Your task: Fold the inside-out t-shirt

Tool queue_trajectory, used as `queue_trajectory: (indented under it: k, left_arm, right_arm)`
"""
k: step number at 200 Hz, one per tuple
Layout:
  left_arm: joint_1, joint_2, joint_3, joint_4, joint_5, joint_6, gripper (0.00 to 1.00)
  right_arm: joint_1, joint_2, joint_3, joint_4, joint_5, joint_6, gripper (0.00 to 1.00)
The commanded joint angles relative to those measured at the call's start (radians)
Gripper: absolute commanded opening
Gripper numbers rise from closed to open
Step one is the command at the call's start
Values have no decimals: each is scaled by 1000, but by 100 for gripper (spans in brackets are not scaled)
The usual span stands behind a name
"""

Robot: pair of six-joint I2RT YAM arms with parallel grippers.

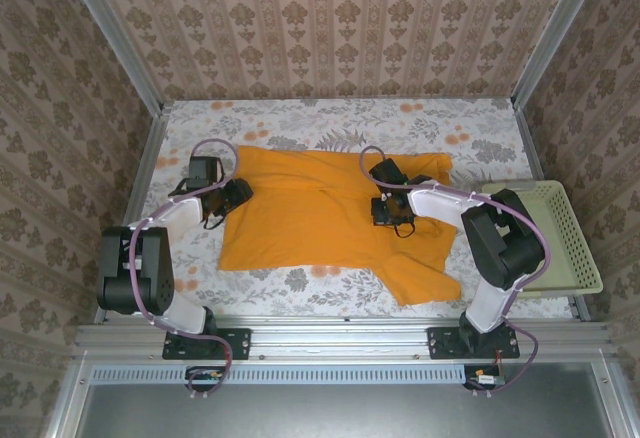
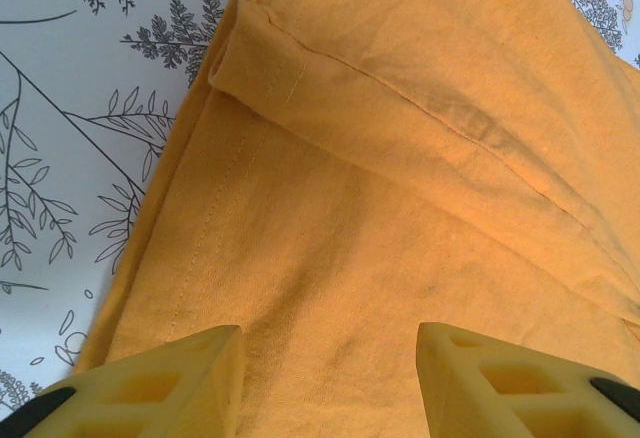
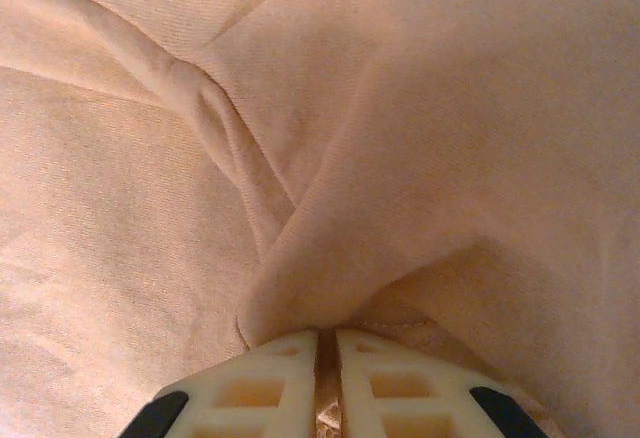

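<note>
Mustard-orange soft cotton t-shirt is lying spread on the floral-patterned desk; the right gripper is pinching a raised fold of its cloth right of centre, while the left gripper is hovering released over its left edge

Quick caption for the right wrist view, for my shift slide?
Right gripper, fingers shut, pinching up a raised fold of the t-shirt.

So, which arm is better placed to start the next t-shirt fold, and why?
Probably right: the right gripper is shut on a pinch of the t-shirt; the left gripper is open, gripping nothing.
</note>
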Motion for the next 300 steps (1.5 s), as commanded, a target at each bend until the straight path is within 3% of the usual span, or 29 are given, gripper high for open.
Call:
queue_trajectory:
  k: [1,51,87,105,125,154,200,241,271,300]
  left_arm:
    - [-7,-35,-10,-24,10,24,50]
    - [-47,-112,-17,-80,-9,24,50]
    - [-120,-286,-80,-211,-109,24,51]
    - [-149,-403,-148,-295,-159,-26,51]
    - [-230,-517,-185,-459,-288,-109,52]
    - [-339,-636,-217,-647,-393,-239,53]
    - [-432,-693,-312,-738,-456,-374,58]
    - [-389,-660,-375,-583,-459,-382,63]
    - [-273,-602,-406,-413,-381,-323,64]
    - [-205,-517,-399,-351,-332,-288,61]
  right_arm:
    - [10,7,-7,-2,15,-8,9]
    - [61,-76,-14,-32,-46,10,6]
    - [84,-298,-91,-121,-15,49,19]
    - [84,-453,-145,-218,55,75,26]
    - [84,-585,-219,-294,75,145,33]
    - [86,-735,-354,-338,59,271,36]
    - [90,-839,-430,-373,53,329,42]
    - [97,-868,-444,-417,52,352,48]
    - [131,-886,-444,-460,67,387,53]
    - [188,-886,-453,-508,95,452,57]
